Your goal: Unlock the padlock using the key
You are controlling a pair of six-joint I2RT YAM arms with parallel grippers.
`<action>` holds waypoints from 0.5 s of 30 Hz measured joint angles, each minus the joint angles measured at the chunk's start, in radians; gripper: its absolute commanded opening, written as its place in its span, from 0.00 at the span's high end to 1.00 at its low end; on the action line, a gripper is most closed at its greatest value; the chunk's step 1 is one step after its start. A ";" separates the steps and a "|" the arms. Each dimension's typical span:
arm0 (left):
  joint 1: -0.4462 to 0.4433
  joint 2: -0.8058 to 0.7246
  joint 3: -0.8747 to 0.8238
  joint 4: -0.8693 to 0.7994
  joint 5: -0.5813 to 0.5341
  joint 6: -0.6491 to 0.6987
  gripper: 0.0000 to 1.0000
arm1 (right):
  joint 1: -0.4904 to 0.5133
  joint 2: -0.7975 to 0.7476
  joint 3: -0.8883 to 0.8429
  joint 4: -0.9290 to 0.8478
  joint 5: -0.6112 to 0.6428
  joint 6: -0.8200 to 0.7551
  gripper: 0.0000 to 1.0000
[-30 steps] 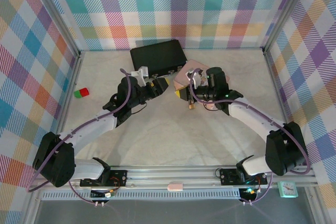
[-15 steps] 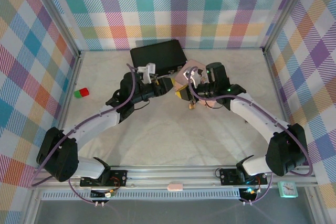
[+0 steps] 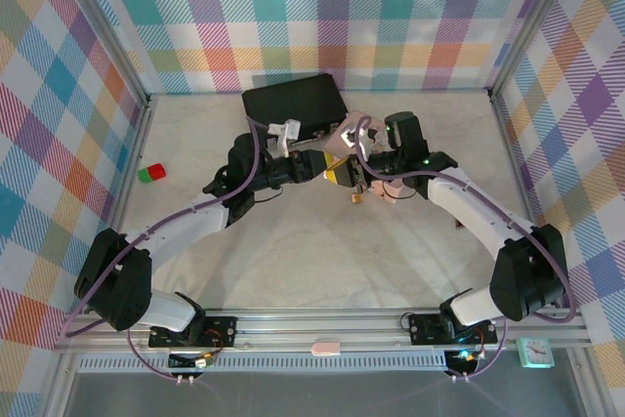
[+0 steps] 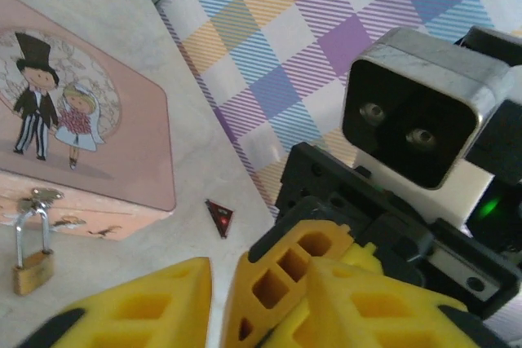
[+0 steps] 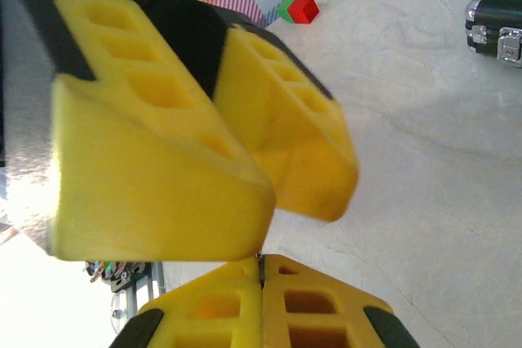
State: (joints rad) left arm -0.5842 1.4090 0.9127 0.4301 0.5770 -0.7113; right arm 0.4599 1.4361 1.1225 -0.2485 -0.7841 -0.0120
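The tiny brass padlock [image 4: 33, 268] hangs by its silver shackle from the clasp of the pink box [image 4: 90, 120]; from above, the padlock [image 3: 356, 196] lies just in front of the box [image 3: 342, 134]. My right gripper [image 5: 261, 270] is shut on the key [image 5: 261, 261], a thin dark sliver between its pads. My left gripper [image 3: 330, 169] meets the right gripper [image 3: 354, 178] tip to tip above the table. The left gripper [image 4: 245, 311] is open only narrowly, and one right fingertip [image 4: 281, 279] sits between its jaws. The right wrist view has the left gripper [image 5: 281, 201] hanging just over the key's tip.
A black case [image 3: 295, 104] stands at the back, behind the box. Red and green blocks [image 3: 150, 173] lie far left near the wall. A small dark triangle [image 4: 219, 216] lies on the table beside the box. The checked walls enclose three sides.
My left gripper has moved right, up to the right gripper's tips, and its jaws have narrowed. The right gripper has stayed shut and shifted only slightly.
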 measured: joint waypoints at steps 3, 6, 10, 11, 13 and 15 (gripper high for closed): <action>0.002 0.001 0.000 -0.007 -0.003 0.000 0.98 | -0.006 0.003 0.008 -0.001 -0.024 0.005 1.00; 0.003 0.001 0.000 0.006 -0.003 0.009 1.00 | -0.009 0.003 0.015 -0.006 -0.035 0.011 1.00; 0.003 0.001 0.000 0.011 -0.007 0.010 1.00 | -0.014 0.003 0.016 -0.006 -0.040 0.024 0.87; 0.003 0.001 0.000 0.011 -0.011 0.010 1.00 | -0.016 0.003 0.016 -0.005 -0.040 0.031 0.76; 0.003 0.001 0.000 0.010 -0.017 0.009 1.00 | -0.018 0.002 0.016 0.008 -0.036 0.040 0.58; 0.001 0.001 -0.002 0.011 -0.030 0.009 1.00 | -0.024 -0.007 0.010 0.030 -0.027 0.065 0.53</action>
State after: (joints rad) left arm -0.5831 1.4097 0.9112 0.4412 0.5468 -0.7025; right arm 0.4362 1.4288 1.1324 -0.2184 -0.8112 0.0532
